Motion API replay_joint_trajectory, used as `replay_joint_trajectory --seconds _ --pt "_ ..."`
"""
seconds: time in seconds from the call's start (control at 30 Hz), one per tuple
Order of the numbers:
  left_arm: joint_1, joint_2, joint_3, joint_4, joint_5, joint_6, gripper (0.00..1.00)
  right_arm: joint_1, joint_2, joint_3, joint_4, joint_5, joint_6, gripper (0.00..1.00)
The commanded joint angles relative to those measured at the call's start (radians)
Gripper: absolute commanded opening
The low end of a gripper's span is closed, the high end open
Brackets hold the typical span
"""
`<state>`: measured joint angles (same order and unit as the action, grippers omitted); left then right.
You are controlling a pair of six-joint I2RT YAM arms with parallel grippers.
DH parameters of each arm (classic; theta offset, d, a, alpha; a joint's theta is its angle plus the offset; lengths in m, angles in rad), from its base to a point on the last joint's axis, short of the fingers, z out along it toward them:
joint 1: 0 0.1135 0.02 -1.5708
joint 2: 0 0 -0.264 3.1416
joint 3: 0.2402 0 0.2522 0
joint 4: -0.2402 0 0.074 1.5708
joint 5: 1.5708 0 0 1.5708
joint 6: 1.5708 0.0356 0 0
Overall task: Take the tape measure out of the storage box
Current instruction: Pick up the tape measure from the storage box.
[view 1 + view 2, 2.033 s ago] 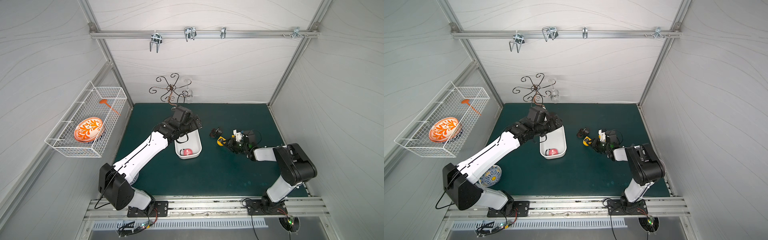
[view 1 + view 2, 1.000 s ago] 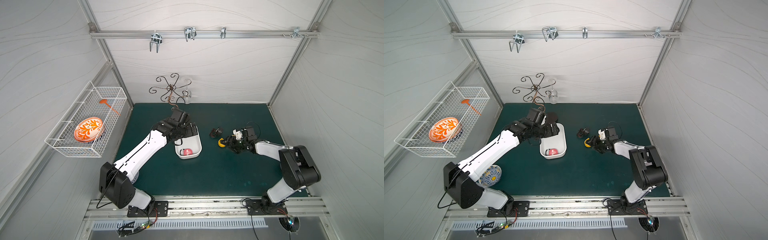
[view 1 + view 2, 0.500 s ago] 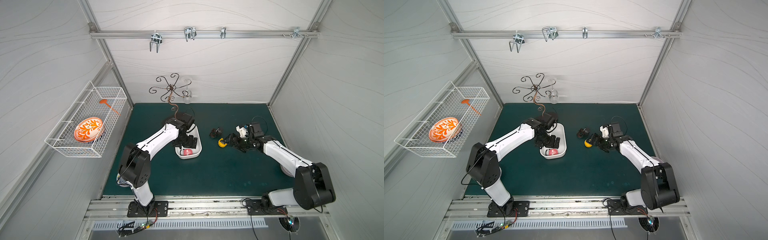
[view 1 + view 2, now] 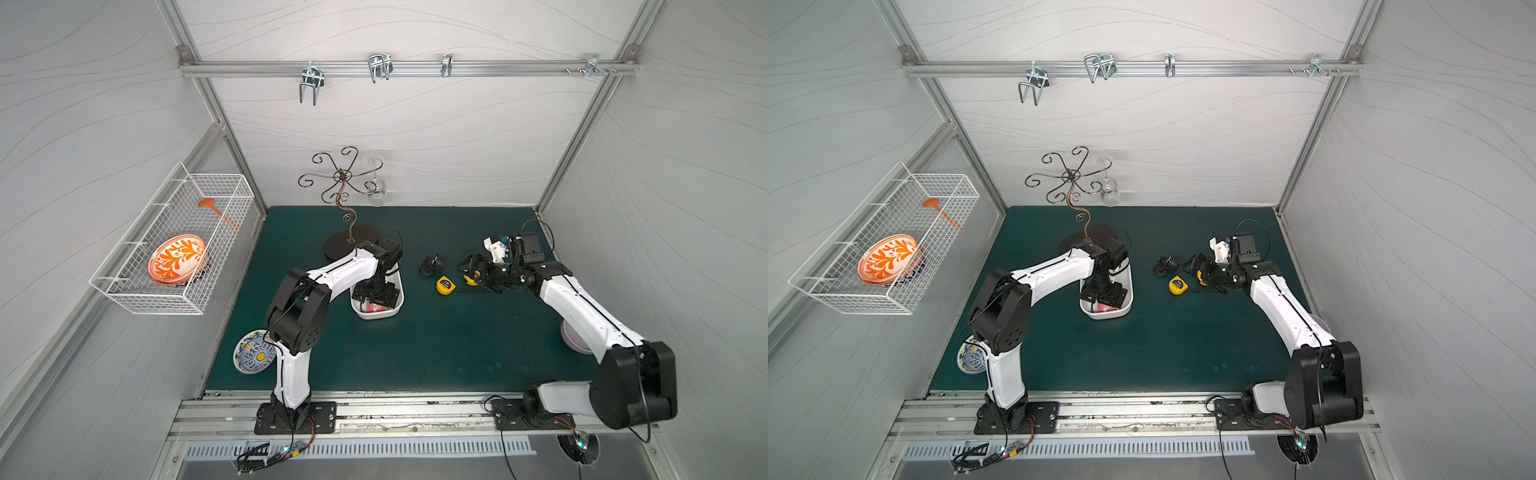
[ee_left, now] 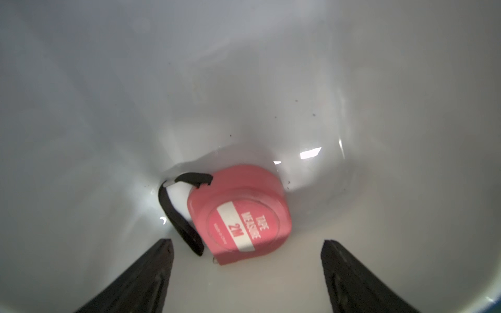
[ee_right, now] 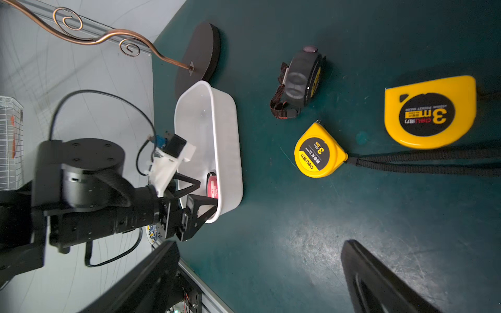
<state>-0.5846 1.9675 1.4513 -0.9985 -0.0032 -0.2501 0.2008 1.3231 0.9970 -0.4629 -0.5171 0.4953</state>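
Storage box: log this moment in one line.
left gripper: open, inside storage box, flanking pink tape measure, not touching | right gripper: open, empty, over mat | status: pink tape measure not yet out

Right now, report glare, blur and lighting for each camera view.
Left wrist view: hard white glints on the glossy white plastic storage tub, the pink squarish tape measure a little soft, label readable. Right wrist view: the large yellow tape measure crisp, a dull sheen on the dark green mat. Both top views: even diffuse light, no hard shadows on the mat.
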Motion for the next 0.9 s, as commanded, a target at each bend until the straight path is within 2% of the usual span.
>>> replay_joint_trajectory --seconds 0.0,0.13,0.3,0.53,0.87 --pt "-0.011 0.055 0.027 -0.029 -0.010 0.009 0.91 -0.014 -0.008 0.007 -0.038 -0.025 -0.022 0.99" --pt "-0.011 0.112 0.019 -0.010 -0.048 -0.002 0.90 -0.018 -0.006 0.006 -0.025 -0.035 -0.018 0.99" --pt "-0.008 0.149 0.045 0.028 -0.109 -0.037 0.80 -0.024 -0.016 0.001 -0.011 -0.030 -0.009 0.99" --pt "-0.003 0.175 0.103 0.074 -0.212 -0.076 0.59 -0.030 -0.024 -0.014 0.001 -0.032 -0.003 0.99" --pt "0.008 0.131 0.118 0.181 -0.243 -0.113 0.28 -0.031 -0.025 -0.020 0.007 -0.032 -0.005 0.99"
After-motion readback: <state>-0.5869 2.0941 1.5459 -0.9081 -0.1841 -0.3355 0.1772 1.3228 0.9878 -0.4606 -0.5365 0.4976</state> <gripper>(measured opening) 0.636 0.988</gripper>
